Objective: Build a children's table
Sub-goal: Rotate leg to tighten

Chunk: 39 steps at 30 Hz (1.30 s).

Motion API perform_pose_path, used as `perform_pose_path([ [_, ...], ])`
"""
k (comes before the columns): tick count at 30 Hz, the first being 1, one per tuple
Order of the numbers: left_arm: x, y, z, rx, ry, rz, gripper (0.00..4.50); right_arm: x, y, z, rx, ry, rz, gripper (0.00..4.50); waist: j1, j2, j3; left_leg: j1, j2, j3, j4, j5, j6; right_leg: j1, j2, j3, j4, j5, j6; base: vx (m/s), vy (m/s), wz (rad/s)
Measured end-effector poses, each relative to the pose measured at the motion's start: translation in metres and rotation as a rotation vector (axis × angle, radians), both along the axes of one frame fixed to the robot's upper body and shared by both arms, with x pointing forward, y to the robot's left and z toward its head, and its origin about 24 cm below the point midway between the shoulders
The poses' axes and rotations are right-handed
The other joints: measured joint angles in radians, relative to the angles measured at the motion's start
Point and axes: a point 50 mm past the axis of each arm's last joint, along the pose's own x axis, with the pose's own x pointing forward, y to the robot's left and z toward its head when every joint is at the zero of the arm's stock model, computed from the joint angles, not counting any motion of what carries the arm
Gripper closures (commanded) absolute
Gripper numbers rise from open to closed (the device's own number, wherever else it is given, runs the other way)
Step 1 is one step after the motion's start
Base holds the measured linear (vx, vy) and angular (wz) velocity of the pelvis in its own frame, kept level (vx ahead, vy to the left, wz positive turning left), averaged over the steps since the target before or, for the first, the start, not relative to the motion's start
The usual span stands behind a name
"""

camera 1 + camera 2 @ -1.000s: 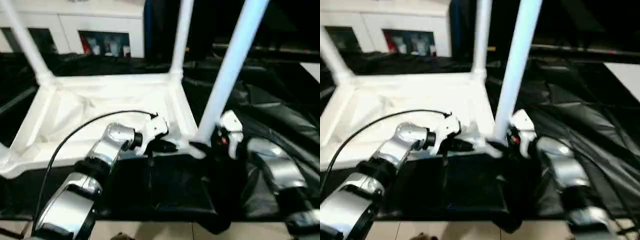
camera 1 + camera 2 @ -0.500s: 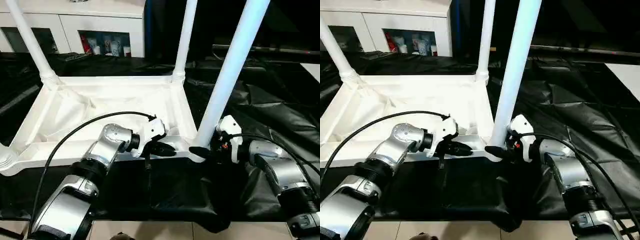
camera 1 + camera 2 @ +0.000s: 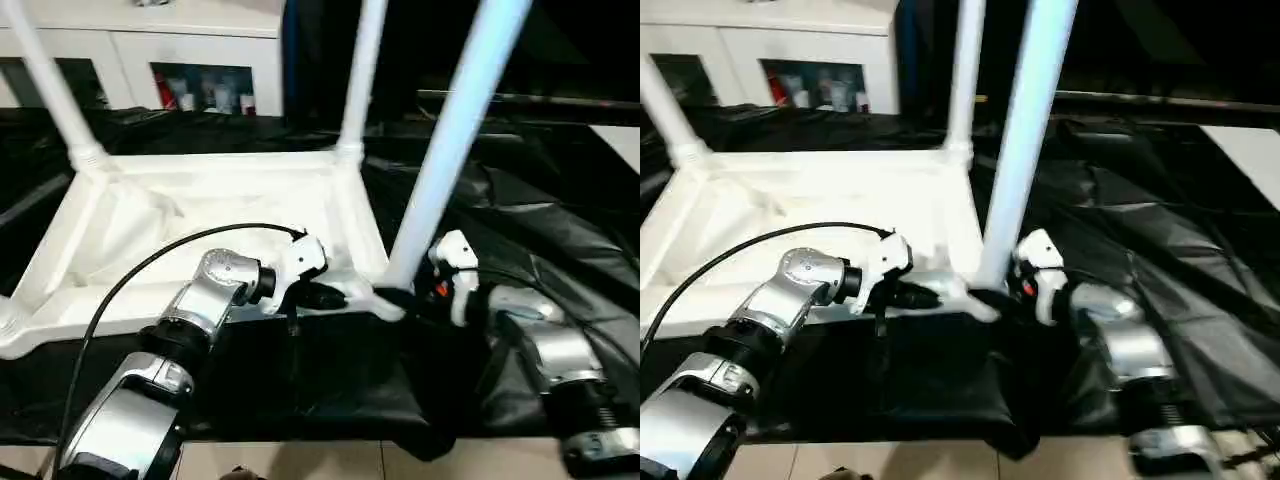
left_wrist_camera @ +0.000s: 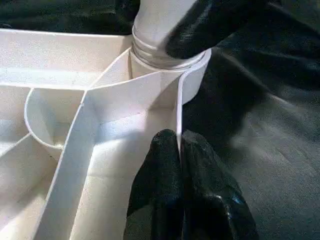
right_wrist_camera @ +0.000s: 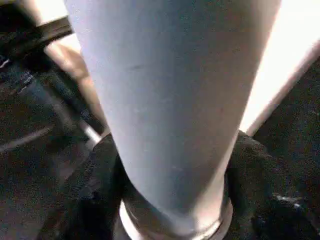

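Observation:
The white table top (image 3: 60, 240) lies upside down on black sheeting, ribbed side up. Four legs stand in its corner sockets: back left (image 3: 50, 85), back right, near right and near left. My left gripper (image 3: 335, 296) is shut on the top's thin front rim (image 4: 178, 125), just beside the near-right socket (image 4: 170, 65). My right gripper (image 3: 395, 298) hugs the base of the near-right leg (image 5: 170, 100), one black finger (image 5: 95, 190) on each side. One of those fingers (image 4: 210, 25) lies against the leg in the left wrist view.
Crumpled black sheeting (image 3: 560, 220) covers the bench around the top and hangs over the front edge. A white cabinet (image 3: 200, 40) stands behind. My left arm's black cable (image 3: 170, 255) arcs over the top's front part. Tiled floor (image 3: 320, 460) shows below.
My right gripper's fingers have drawn in around the base of the near-right leg. The left gripper keeps its hold on the rim. The camera has wobbled slightly.

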Motion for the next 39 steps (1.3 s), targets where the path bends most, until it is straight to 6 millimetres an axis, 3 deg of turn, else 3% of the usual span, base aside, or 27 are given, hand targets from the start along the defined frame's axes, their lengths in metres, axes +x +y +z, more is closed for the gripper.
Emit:
perform_pose_path([
  [5,0.010,-0.038,-0.004,0.011,-0.025,0.217,4.50,0.021,0.015,-0.007,0.016,0.009,-0.437,2.05,-0.005,-0.004,-0.002,0.002,-0.001,0.000,0.001,0.000,0.000,0.001,-0.001,0.001,-0.002,-0.001,0.003,0.000,0.000,0.00],
  [8,0.009,-0.056,-0.006,0.009,-0.029,0.280,4.50,0.029,0.019,-0.007,-0.001,0.022,-0.573,2.06,-0.003,-0.004,-0.003,0.002,-0.002,0.000,0.001,0.000,0.000,0.003,-0.001,0.001,-0.006,-0.002,0.003,0.000,0.000,0.00],
  [16,0.010,-0.057,-0.007,0.025,-0.065,0.285,4.50,0.033,0.025,-0.005,-0.062,-0.048,-0.583,2.06,-0.006,-0.003,-0.006,0.002,-0.002,0.000,-0.001,0.000,0.000,0.004,-0.001,0.001,-0.012,-0.001,0.003,0.000,0.000,0.00],
  [17,0.010,-0.057,-0.007,0.027,-0.071,0.281,4.50,0.033,0.025,-0.005,-0.059,-0.054,-0.581,1.51,-0.006,-0.003,-0.006,0.002,-0.002,0.000,-0.002,0.000,0.000,0.003,-0.001,0.000,-0.014,-0.001,0.003,0.000,0.000,0.00],
  [19,0.010,-0.056,-0.007,0.028,-0.077,0.271,4.50,0.033,0.024,-0.005,-0.053,-0.053,-0.568,1.57,-0.006,-0.003,-0.006,0.002,-0.002,0.000,-0.005,0.000,0.000,0.003,0.000,-0.001,-0.017,-0.001,0.003,0.000,0.000,0.00],
  [22,0.012,-0.048,-0.006,0.028,-0.071,0.255,4.50,0.031,0.019,-0.006,-0.040,-0.050,-0.541,1.11,-0.004,-0.003,-0.006,0.001,-0.002,0.000,-0.005,0.000,0.000,0.002,-0.001,-0.001,-0.017,0.003,0.004,0.000,0.000,0.00],
  [24,0.012,-0.043,-0.005,0.028,-0.064,0.223,4.50,0.030,0.014,-0.005,-0.027,-0.039,-0.476,1.09,-0.003,-0.003,-0.005,0.001,-0.002,0.000,-0.006,0.000,0.000,0.001,0.000,-0.001,-0.017,0.007,0.006,0.000,0.000,0.00],
  [35,0.006,0.003,0.005,0.018,0.049,-0.017,4.50,-0.006,-0.025,0.016,-0.096,-0.004,0.086,1.09,0.001,-0.003,-0.004,-0.003,0.000,0.000,-0.008,-0.001,0.002,-0.002,0.001,-0.002,-0.016,0.007,0.003,0.000,0.000,0.00],
  [39,0.003,0.015,0.007,0.020,0.097,-0.078,4.50,-0.014,-0.024,0.015,-0.112,0.041,0.206,1.09,0.008,-0.003,-0.004,-0.005,0.000,0.000,-0.007,-0.001,0.002,-0.004,0.001,-0.003,-0.015,0.006,0.001,0.000,0.000,0.00],
])
